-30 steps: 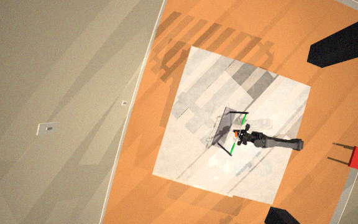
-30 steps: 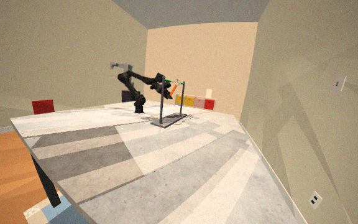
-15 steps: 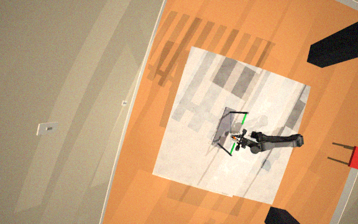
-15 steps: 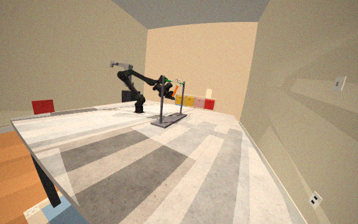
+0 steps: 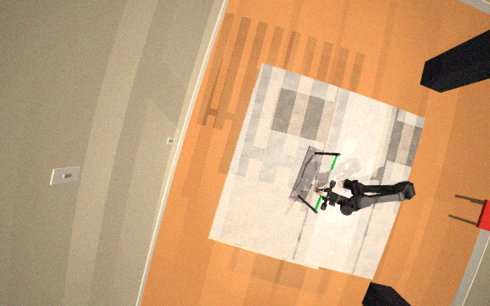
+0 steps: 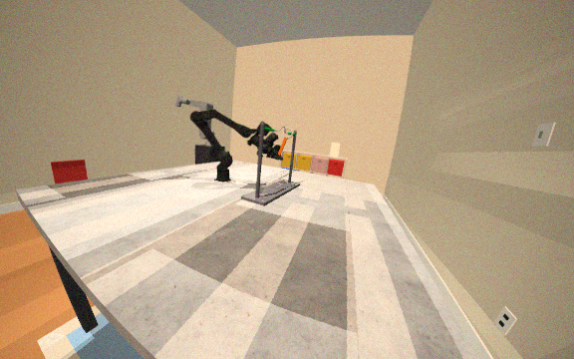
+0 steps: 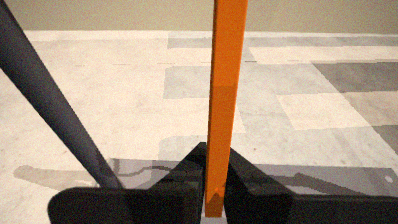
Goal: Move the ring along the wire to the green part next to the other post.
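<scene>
A: What have the fingers got?
B: They're clamped on the orange handle [image 7: 226, 100], which stands upright.
A: And where's that?
B: Near the post [image 6: 259, 160] farther from the exterior camera, above the marbled surface [image 6: 227, 249].

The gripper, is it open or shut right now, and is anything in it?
Shut on the orange handle: in the wrist view the gripper has both black fingers pressed against the handle's lower end.
</scene>
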Controlling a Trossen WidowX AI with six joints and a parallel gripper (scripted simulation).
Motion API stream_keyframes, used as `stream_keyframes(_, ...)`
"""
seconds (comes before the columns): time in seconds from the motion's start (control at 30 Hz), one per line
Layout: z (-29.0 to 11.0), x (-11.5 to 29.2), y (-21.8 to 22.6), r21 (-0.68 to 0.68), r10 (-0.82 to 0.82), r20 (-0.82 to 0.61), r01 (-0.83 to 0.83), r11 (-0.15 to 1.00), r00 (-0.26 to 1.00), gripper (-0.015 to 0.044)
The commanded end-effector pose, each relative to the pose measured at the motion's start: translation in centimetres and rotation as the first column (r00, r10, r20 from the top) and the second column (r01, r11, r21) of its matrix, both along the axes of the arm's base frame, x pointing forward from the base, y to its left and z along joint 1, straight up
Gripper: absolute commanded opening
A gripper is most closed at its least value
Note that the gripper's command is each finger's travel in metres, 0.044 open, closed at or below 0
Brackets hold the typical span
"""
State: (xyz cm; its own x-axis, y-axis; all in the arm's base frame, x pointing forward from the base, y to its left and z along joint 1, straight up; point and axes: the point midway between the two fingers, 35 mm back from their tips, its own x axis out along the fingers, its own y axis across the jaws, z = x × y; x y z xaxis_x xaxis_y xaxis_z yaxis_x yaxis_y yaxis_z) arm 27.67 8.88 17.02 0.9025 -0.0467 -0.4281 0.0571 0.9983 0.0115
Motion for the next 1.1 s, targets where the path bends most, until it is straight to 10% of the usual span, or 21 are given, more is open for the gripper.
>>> stream_keyframes(0.0, 0.1, 0.1, 0.5, 0.007, -0.007, 0.004, 0.007, 1.000, 1.000, -0.0150)
stream_keyframes(1.07, -1.3, 0.2, 2.6, 0.009, -0.011, 0.012, 0.011, 1.000, 1.000, -0.0150)
